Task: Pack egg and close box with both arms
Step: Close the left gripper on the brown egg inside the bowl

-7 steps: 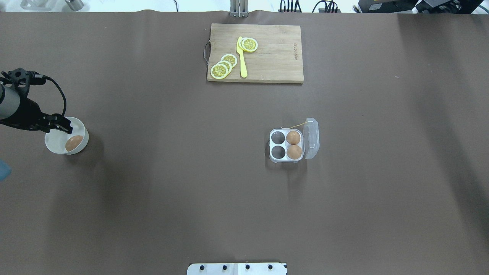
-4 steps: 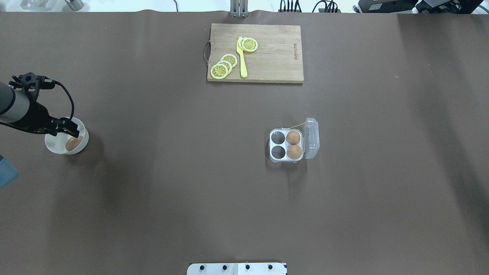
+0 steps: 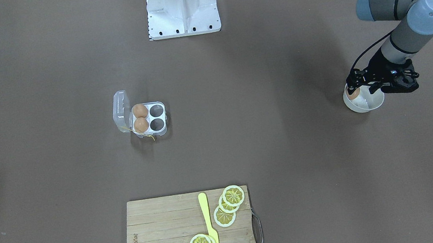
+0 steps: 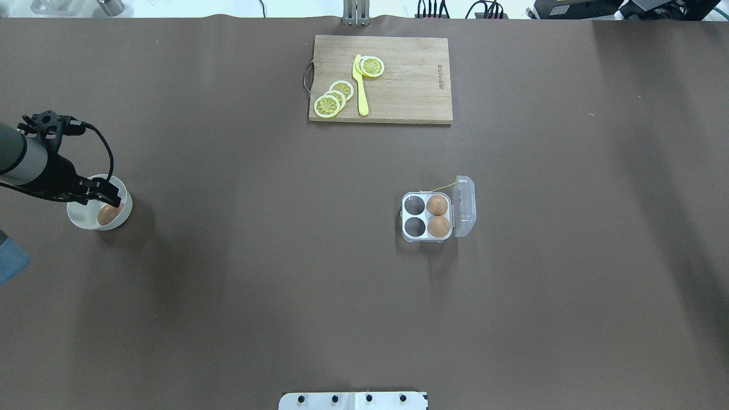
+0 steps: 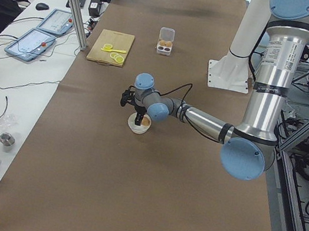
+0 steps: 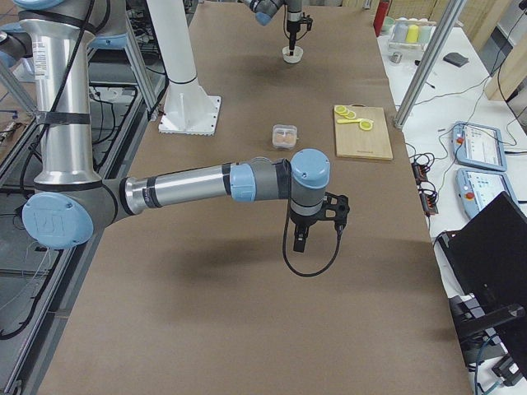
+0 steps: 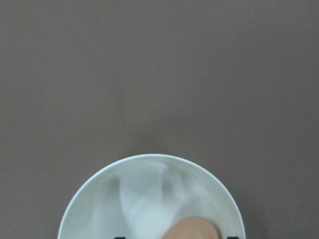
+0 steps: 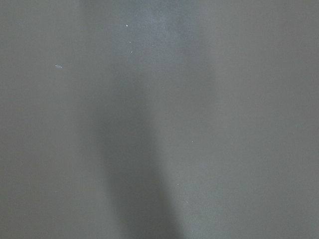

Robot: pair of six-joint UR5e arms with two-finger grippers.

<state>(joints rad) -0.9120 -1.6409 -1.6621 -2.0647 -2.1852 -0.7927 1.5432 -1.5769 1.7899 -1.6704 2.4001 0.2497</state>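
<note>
A light-brown egg (image 4: 107, 215) lies in a white bowl (image 4: 78, 219) at the table's left edge. My left gripper (image 4: 110, 199) hangs low over the bowl with its fingers open on either side of the egg. In the left wrist view the egg (image 7: 192, 229) sits at the bottom edge inside the bowl (image 7: 144, 194). The clear carton (image 4: 414, 216) stands right of centre with its lid (image 4: 464, 206) open. Two eggs (image 4: 437, 205) fill its right cells and the left cells are empty. My right gripper (image 6: 300, 243) hangs above bare table and shows only in the exterior right view, so I cannot tell whether it is open or closed.
A wooden cutting board (image 4: 404, 85) with lemon slices (image 4: 333, 97) and a yellow knife (image 4: 361, 91) lies at the far middle edge. The robot's base plate (image 4: 353, 401) is at the near edge.
My left gripper has moved a little to the right and down over the bowl, so its fingers now cover part of the egg. The carton has not moved.
</note>
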